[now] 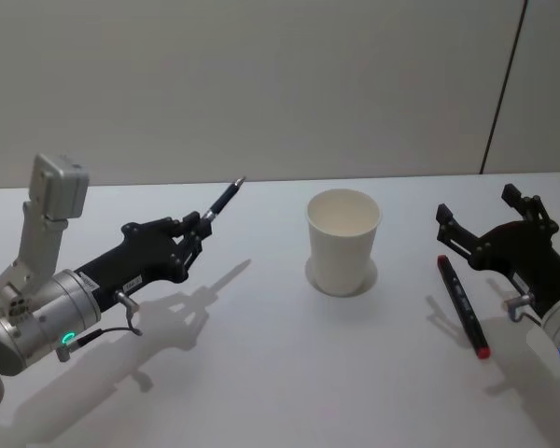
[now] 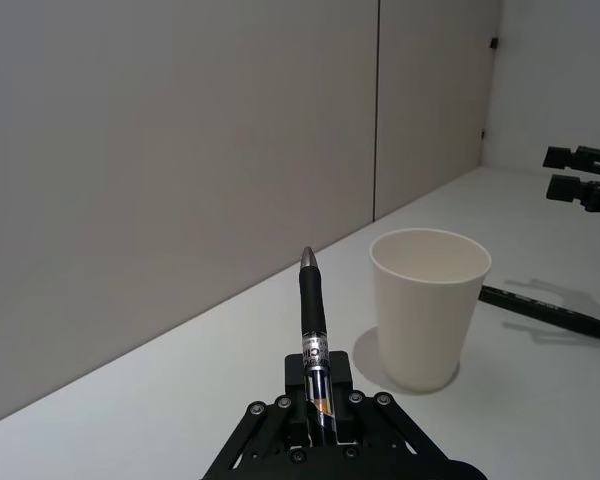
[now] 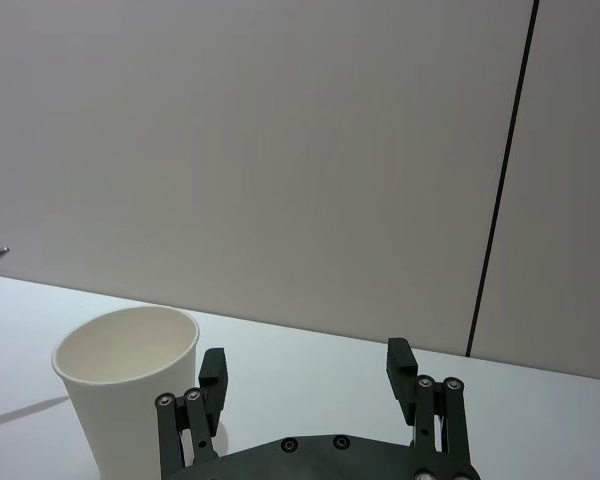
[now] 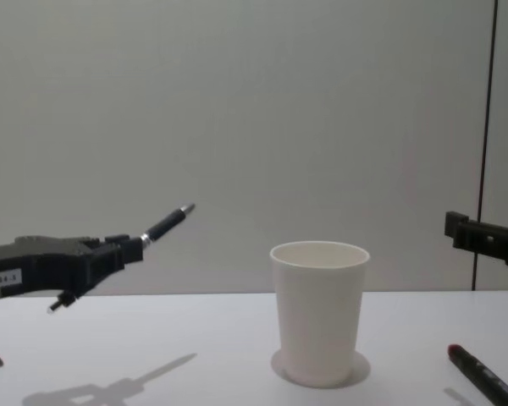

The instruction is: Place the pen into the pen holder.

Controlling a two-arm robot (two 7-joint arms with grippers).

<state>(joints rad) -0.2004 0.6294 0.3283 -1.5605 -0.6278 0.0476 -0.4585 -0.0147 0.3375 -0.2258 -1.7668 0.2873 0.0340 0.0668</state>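
My left gripper (image 1: 191,238) is shut on a black pen (image 1: 222,203) with a silver tip, held above the table to the left of the cup and slanting up and forward. The left wrist view has the pen (image 2: 312,310) sticking out between the shut jaws, tip up. The pen holder, a plain white paper cup (image 1: 343,241), stands upright and empty at the table's middle. My right gripper (image 1: 477,207) hovers open to the right of the cup (image 3: 127,395), holding nothing.
A black marker with a red end (image 1: 462,305) lies flat on the white table (image 1: 261,373), right of the cup and just under my right gripper. A plain wall runs behind the table.
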